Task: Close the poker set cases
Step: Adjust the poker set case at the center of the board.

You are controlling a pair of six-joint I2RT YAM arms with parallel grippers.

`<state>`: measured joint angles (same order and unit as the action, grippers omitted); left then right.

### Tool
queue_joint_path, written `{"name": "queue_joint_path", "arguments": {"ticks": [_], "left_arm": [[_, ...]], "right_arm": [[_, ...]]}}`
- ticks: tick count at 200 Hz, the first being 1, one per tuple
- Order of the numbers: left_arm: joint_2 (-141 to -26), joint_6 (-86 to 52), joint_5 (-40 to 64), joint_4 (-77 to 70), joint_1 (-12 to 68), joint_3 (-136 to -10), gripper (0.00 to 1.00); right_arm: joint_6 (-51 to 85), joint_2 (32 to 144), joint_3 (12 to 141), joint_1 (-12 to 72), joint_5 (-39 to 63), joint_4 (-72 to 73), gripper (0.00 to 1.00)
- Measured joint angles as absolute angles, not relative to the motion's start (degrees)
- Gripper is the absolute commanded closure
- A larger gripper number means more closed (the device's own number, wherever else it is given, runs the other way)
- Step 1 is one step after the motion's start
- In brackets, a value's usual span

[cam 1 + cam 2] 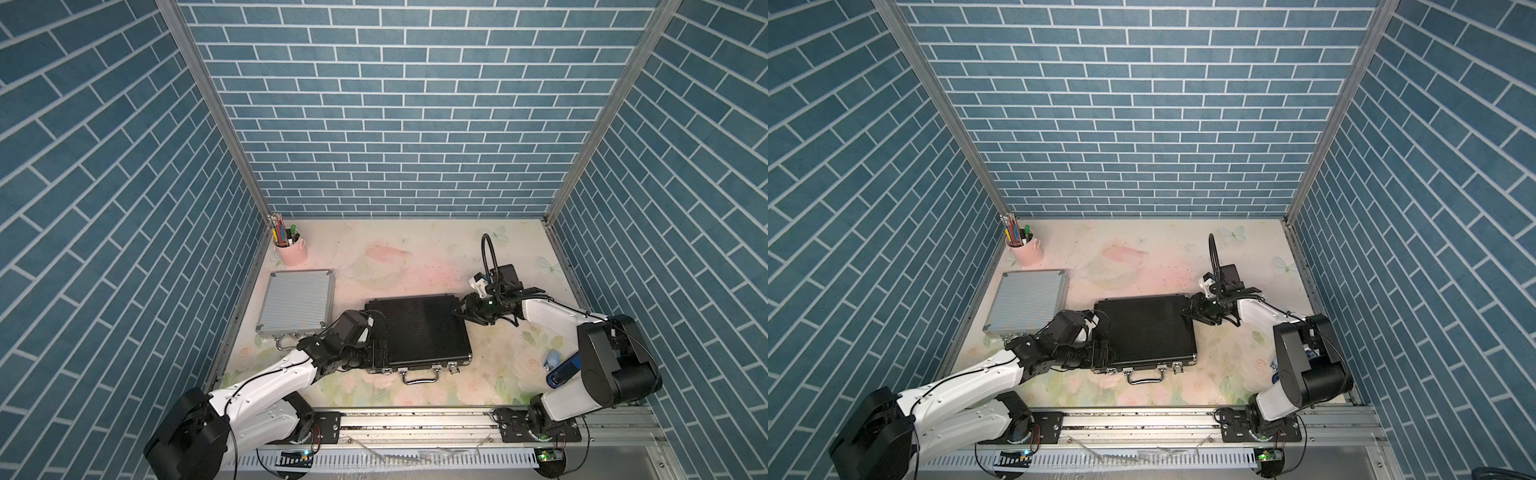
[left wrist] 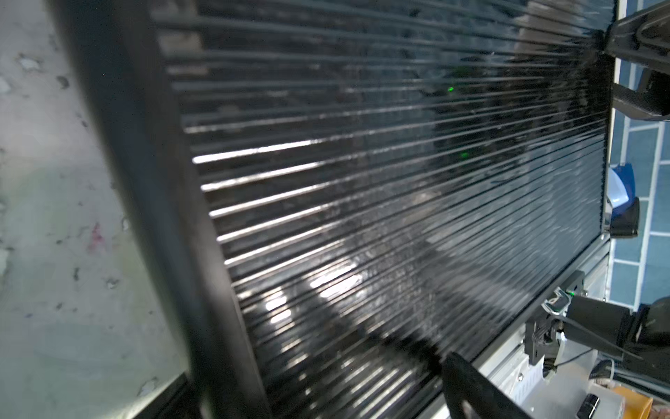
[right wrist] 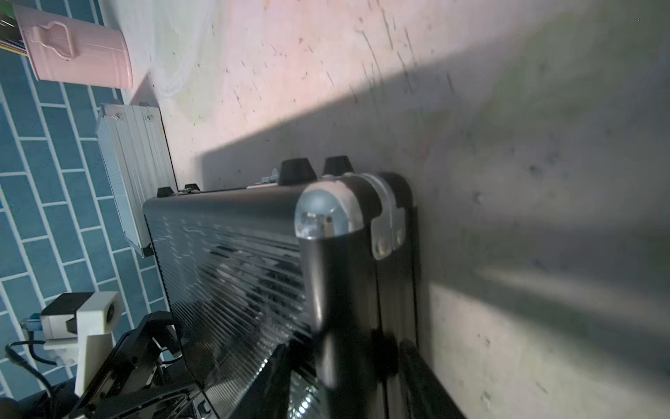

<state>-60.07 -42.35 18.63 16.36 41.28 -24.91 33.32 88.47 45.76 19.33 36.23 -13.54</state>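
Both poker set cases lie flat with their lids down. The silver case (image 1: 297, 301) (image 1: 1025, 303) sits at the left wall. The larger black case (image 1: 419, 332) (image 1: 1146, 330) is mid-table, chrome handle (image 1: 419, 376) toward the front. My left gripper (image 1: 381, 353) is open at the black case's front-left corner, and one finger (image 2: 471, 391) hovers over the ribbed lid (image 2: 362, 181). My right gripper (image 1: 465, 313) (image 3: 353, 381) straddles the case's far-right edge (image 3: 344, 290), one finger on the lid and one against the side wall, closed on it.
A pink pencil cup (image 1: 291, 249) (image 3: 79, 58) stands in the far-left corner behind the silver case (image 3: 134, 174). A blue and white object (image 1: 563, 370) lies by the right arm's base. Brick-patterned walls enclose the floral table (image 1: 415, 257) on three sides.
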Motion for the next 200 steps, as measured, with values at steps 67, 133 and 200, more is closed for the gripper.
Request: {"name": "queue_joint_path", "arguments": {"ticks": [67, 133, 200], "left_arm": [[-63.4, -45.2, 17.3, 15.7, 42.7, -27.0, 0.03], [-69.4, -47.4, 17.6, 15.6, 43.6, -31.2, 0.02], [-70.3, -47.8, 17.1, 16.3, 44.0, -32.2, 0.02]], "right_arm": [[32.6, 97.3, 54.8, 20.5, 35.4, -11.4, 0.54], [29.8, 104.3, 63.6, 20.8, 34.9, -12.7, 0.54], [26.9, 105.0, 67.2, 22.1, 31.3, -18.1, 0.48]]}}
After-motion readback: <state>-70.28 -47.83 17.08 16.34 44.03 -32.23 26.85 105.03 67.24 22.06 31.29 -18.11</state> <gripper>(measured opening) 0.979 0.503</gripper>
